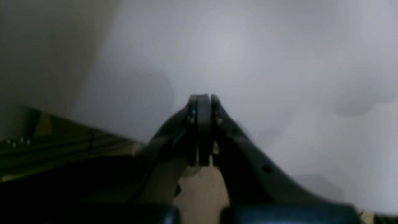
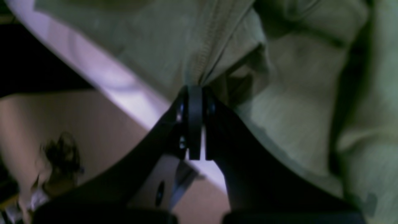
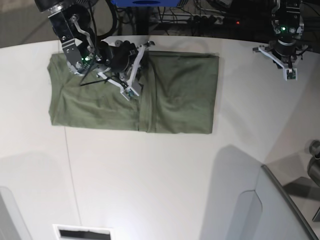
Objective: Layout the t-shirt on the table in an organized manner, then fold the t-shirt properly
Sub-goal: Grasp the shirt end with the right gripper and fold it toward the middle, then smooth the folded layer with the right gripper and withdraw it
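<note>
The olive-green t-shirt [image 3: 175, 95] lies flat near the far edge of the white table [image 3: 160, 175], with its left part folded over along a vertical crease. My right gripper [image 3: 124, 59] sits over the shirt's far edge. In the right wrist view the right gripper [image 2: 195, 91] is shut, and a seamed fold of the t-shirt [image 2: 295, 102] gathers into its tips beside the table [image 2: 102, 71] edge. My left gripper [image 3: 284, 50] hangs over bare table at the far right, away from the shirt. Close up, the left gripper [image 1: 203, 98] is shut on nothing above the table [image 1: 248, 62].
Cables and a power strip [image 3: 200, 20] run behind the table's far edge. A grey panel [image 3: 270, 210] juts in at the front right. A rectangular slot [image 3: 82, 232] sits at the front left, and a thin seam [image 3: 70, 165] crosses the tabletop.
</note>
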Action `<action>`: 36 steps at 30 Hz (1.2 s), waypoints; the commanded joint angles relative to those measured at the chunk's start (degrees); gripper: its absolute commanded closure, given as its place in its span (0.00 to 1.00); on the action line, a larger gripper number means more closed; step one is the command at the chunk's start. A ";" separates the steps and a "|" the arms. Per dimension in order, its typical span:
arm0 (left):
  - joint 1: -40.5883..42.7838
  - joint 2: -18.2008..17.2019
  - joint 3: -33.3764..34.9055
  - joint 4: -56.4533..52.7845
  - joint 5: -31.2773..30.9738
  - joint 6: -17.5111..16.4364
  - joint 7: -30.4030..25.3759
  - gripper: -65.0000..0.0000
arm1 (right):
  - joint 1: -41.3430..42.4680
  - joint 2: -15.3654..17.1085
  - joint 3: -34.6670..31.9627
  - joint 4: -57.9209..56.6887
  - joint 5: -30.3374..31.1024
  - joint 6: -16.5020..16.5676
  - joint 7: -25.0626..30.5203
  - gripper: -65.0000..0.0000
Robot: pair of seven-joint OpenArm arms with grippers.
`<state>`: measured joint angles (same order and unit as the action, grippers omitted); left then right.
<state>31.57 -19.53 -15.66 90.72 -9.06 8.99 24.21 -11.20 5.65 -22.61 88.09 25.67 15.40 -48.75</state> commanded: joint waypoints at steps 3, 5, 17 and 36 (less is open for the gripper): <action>0.21 -0.82 -0.38 0.40 0.40 0.63 -0.95 1.00 | -0.62 -0.16 0.24 5.40 1.19 0.38 -1.40 1.00; 0.21 -0.82 -0.38 0.40 0.40 0.63 -0.95 1.00 | -1.06 -0.16 0.33 6.89 1.19 0.21 -1.84 1.00; 0.21 -0.91 -0.30 0.40 0.49 0.63 -0.95 1.00 | -0.01 -0.33 0.41 -0.23 1.19 0.21 -1.31 1.00; -0.67 3.22 1.29 6.21 0.40 -2.01 -0.95 1.00 | 0.96 3.71 3.05 14.10 1.10 -1.99 -1.31 0.86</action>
<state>31.27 -16.08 -14.72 95.66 -8.43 7.62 24.84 -11.46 9.43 -19.84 101.08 25.74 13.58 -51.51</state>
